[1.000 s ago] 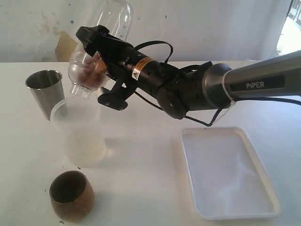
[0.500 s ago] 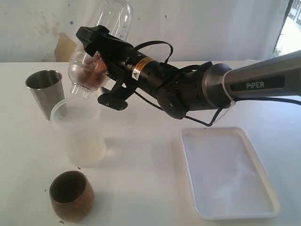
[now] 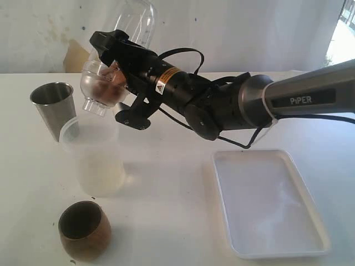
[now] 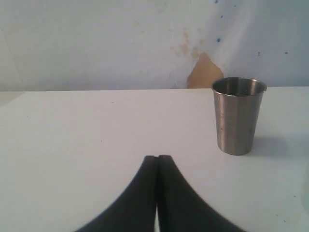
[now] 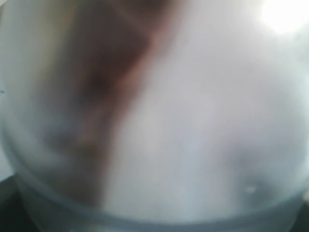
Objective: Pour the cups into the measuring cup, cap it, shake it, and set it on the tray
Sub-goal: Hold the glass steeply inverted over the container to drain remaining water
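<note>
My right gripper [image 3: 118,62] is wide open around the measuring cup [image 3: 133,21] and holds it in the air, tipped bottom-up. Its dome cap [image 3: 99,84] is on, points down and left, and has brown contents lying inside it. In the right wrist view the measuring cup [image 5: 193,121] fills the frame as a blur of clear plastic with a brown smear. The steel tumbler [image 3: 54,108] [image 4: 237,116] stands upright at the left. The frosted cup [image 3: 94,155] stands below the cap, and the wooden cup [image 3: 84,230] sits near the front. My left gripper [image 4: 157,157] is shut and empty, low over the table.
The white tray [image 3: 266,205] lies at the right front with nothing on it. A white wall runs behind the table, with a brown patch [image 4: 205,72] behind the tumbler. My right arm [image 3: 233,105] stretches across the middle above the table.
</note>
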You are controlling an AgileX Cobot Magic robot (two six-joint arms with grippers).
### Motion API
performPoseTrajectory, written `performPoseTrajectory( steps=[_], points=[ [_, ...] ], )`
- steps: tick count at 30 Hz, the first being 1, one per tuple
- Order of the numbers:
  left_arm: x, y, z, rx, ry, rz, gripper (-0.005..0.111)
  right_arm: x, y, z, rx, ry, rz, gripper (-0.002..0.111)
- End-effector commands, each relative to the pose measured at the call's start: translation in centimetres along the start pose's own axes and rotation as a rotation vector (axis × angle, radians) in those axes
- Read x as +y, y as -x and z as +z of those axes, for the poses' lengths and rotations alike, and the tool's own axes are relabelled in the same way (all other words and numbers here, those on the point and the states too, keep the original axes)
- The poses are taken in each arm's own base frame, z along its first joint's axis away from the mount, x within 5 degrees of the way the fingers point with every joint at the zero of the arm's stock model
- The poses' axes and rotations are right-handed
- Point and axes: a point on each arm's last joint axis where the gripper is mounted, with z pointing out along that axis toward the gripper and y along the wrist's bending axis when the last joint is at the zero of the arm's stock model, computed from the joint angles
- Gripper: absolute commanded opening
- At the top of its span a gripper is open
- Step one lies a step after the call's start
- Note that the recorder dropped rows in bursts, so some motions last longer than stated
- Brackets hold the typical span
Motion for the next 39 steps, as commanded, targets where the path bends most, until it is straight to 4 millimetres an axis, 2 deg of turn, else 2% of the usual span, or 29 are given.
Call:
performPoseTrajectory(
  steps=[1,39],
  points=[
    [-0.03,-0.08,0.01,-0.007,-0.004,-0.002,0.0,-0.87,-0.62,0.1,0.03,-0.045,-0.017,0.0],
    [-0.03,-0.08,0.01,-0.007,-0.004,-0.002,0.0,-1.06,-0.72,0.09,0.04,-0.066,-0.019,0.0]
  ],
)
